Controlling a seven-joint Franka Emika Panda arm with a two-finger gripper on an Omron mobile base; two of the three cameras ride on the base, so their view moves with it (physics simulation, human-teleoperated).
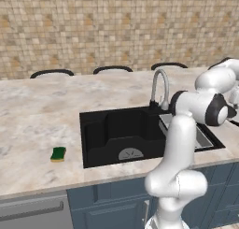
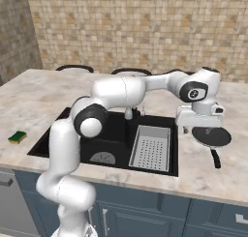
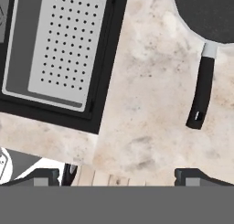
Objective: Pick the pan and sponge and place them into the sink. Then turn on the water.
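The white arm's two-finger gripper (image 2: 199, 126) hangs open beside the round black frying pan (image 2: 211, 137) – right of the black recessed sink (image 2: 77, 149) – on the marbled counter (image 2: 203, 170).

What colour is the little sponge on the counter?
The small rectangular sponge is green on top with a yellow underside, seen best in the left base view.

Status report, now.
Gripper open, empty, above counter beside pan. Pan right of sink, untouched. Sponge on counter left of sink. Nothing blocking.
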